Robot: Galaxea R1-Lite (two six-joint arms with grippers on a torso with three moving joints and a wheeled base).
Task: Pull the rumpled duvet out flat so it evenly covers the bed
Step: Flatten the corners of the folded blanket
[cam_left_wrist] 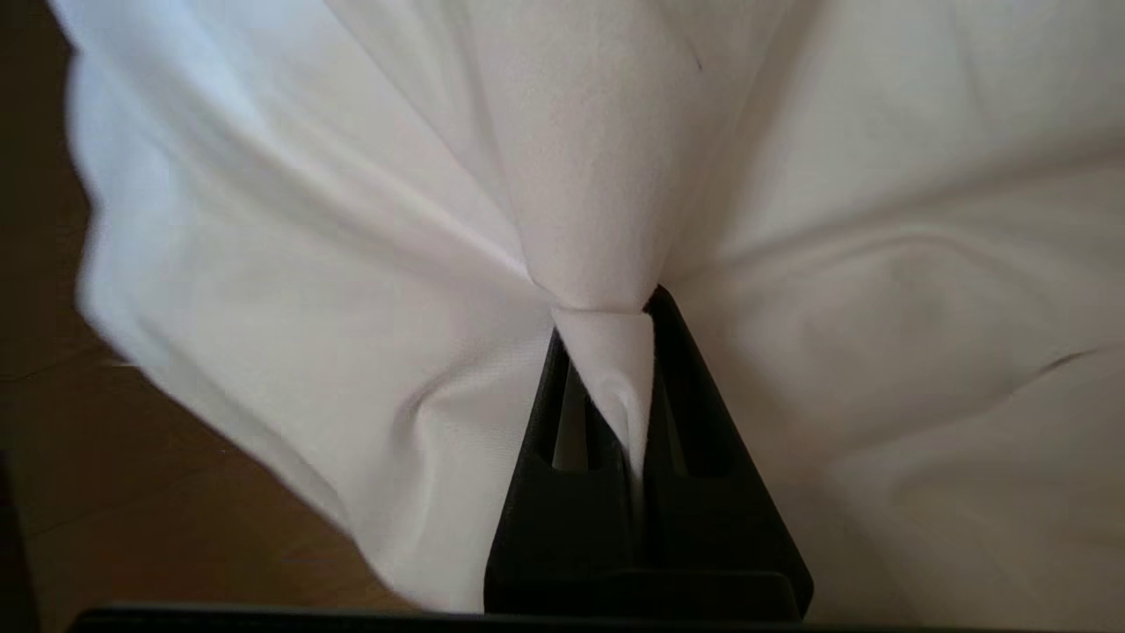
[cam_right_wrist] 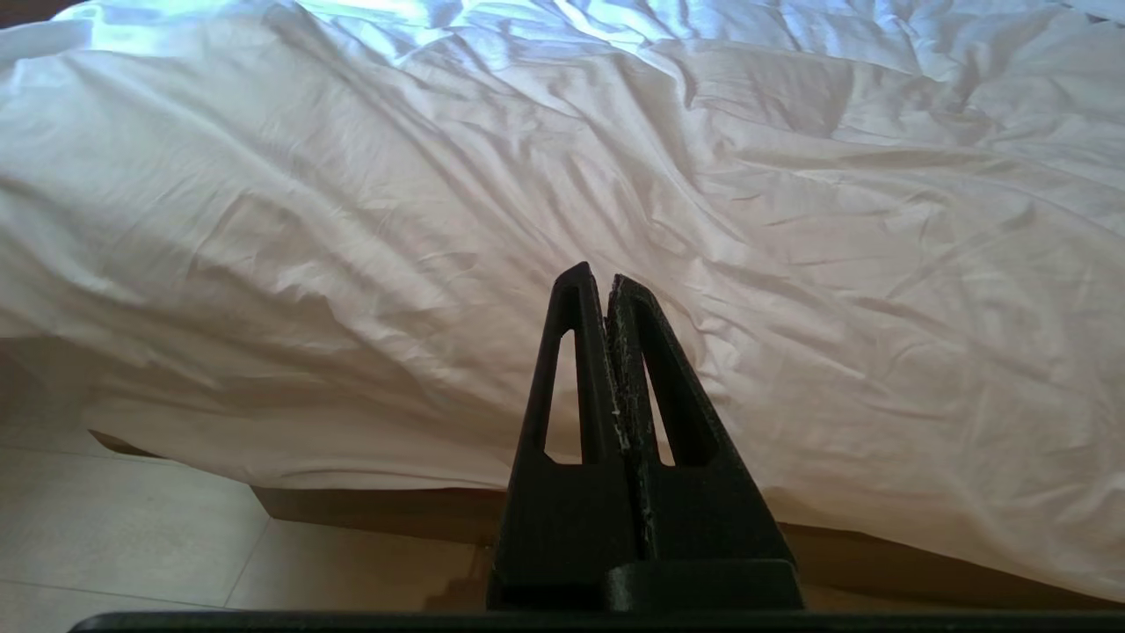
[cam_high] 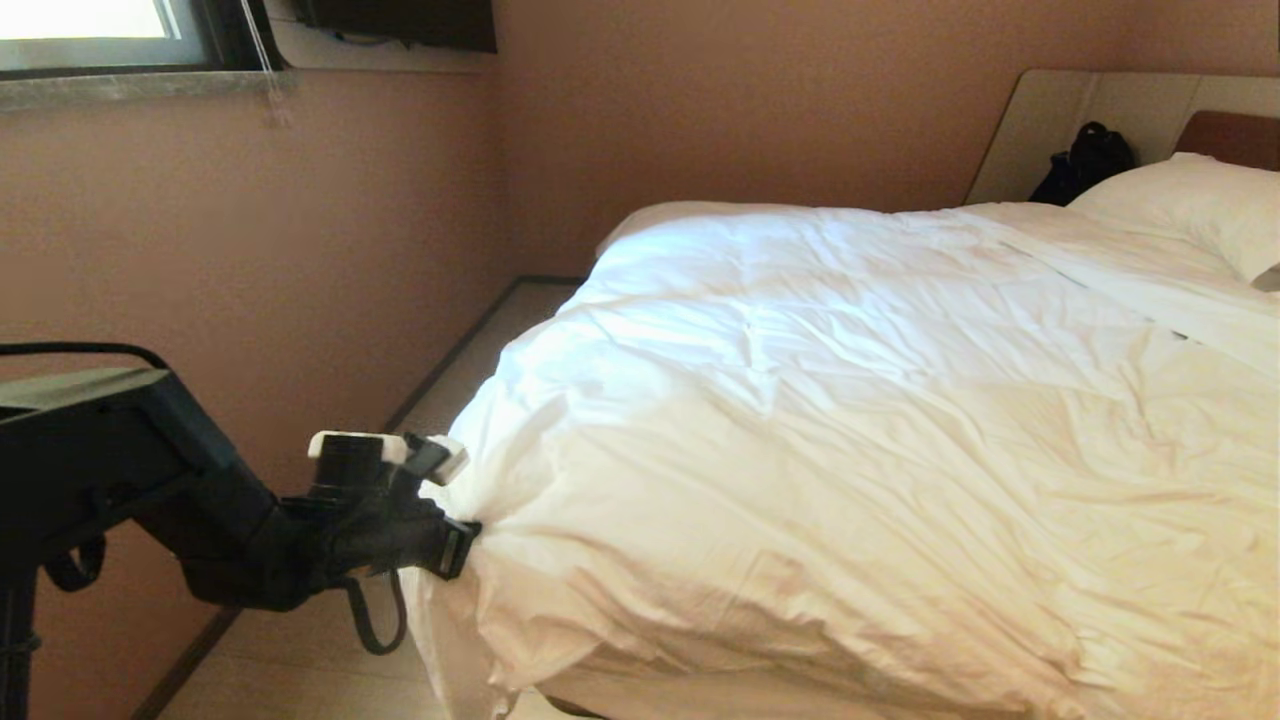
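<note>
One left gripper (cam_left_wrist: 615, 352), jaws pinched on duvet (cam_high: 850, 400) fold at bed (cam_right_wrist: 369, 510) corner; right gripper (cam_right_wrist: 609, 286) pressed together, empty.

the duvet (cam_high: 850, 420), white, puffy and creased, lies spread over the bed (cam_right_wrist: 395, 510), its near corner bunched into a pinched peak and its edge draping over the dark brown base.

Matte pinkish-tan painted walls (cam_high: 700, 110) met in a corner. A dark-framed window (cam_high: 100, 30) with a grey stone sill (cam_high: 130, 88) let in bright daylight at upper left. Pale beige floor tiles (cam_high: 290, 660) ran below a dark baseboard (cam_high: 450, 350).
</note>
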